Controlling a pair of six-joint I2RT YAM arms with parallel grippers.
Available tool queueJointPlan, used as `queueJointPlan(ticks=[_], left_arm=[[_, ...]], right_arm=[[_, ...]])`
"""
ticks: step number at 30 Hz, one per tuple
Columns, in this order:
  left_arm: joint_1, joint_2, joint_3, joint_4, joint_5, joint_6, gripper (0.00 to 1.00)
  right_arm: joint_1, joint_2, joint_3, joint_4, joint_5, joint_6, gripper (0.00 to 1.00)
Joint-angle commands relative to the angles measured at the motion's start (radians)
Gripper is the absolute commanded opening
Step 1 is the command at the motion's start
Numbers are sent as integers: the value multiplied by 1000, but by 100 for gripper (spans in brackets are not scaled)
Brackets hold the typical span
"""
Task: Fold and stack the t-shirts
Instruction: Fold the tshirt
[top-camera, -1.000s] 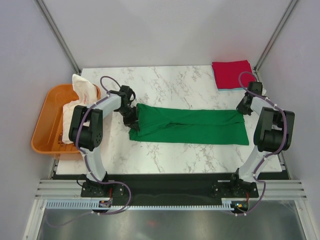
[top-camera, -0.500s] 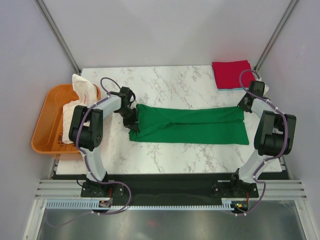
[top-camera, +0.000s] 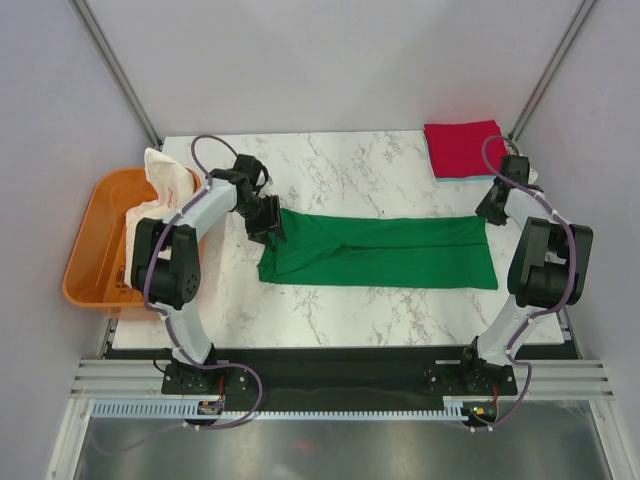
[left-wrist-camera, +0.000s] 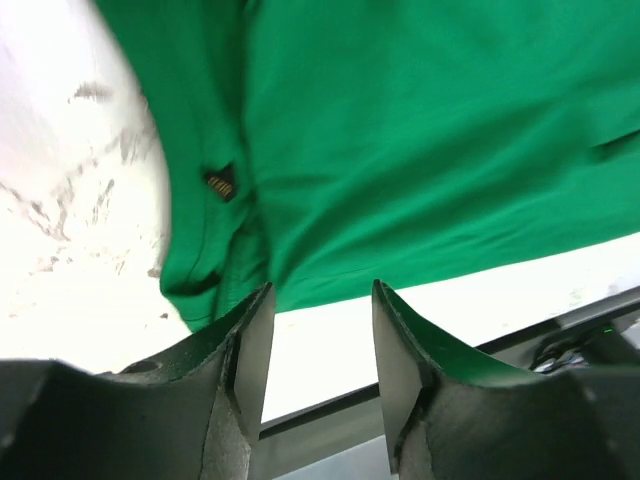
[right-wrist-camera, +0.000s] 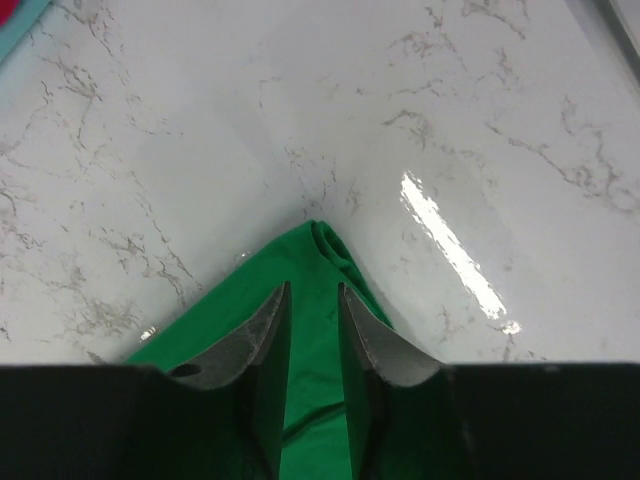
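Green cloth runs as one long folded band across the middle of the marble bench (top-camera: 340, 165). This green t-shirt (top-camera: 385, 250) lies flat, with its long edges roughly parallel to the bench's near edge.

The left gripper (top-camera: 268, 226) hovers at the band's left end. In its wrist view its fingers are spread, with only the shirt's hem and white bench between them.

The right gripper (top-camera: 491, 208) is at the band's far right corner. In its wrist view its fingers are nearly together with green cloth between them, hovering just above that corner.

A folded red t-shirt (top-camera: 462, 147) lies in the far right corner of the bench, well apart from the green band. A pale blue t-shirt (right-wrist-camera: 22, 20) shows as a thin edge beneath it.

An orange tub (top-camera: 90, 250) sits beside the bench's left edge. A white t-shirt with red print (top-camera: 165, 180) spills over its rim.

Bare marble lies open along the far side of the band, and a narrower strip runs between the band and the near edge.
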Motion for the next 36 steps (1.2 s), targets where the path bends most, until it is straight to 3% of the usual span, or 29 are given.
queueJointPlan(ticks=[1,10,16,24,27,28,31,36], left_arm=[[0,-47,148,3,15,15,52],[-2,151,389,5,-63,15,52],[-3,298,537,28,56,25,48],[-6,421,562,29,-23,-7,40],[-2,449,546,28,-108,-24,36],[3,459,542,28,-134,-43,33],[21,472,533,26,-172,-77,31],[26,484,535,26,-195,-90,31]], right_arm=[[-3,-15,109,-177,48,21,34],[-1,-57,93,-268,-22,91,33],[-3,-26,56,-197,-22,89,32],[-5,66,28,-162,85,92,29],[-14,75,-4,-139,145,88,23],[-18,77,-16,-139,160,88,15],[-31,60,-39,-139,226,101,2],[-34,40,-44,-133,231,103,0]])
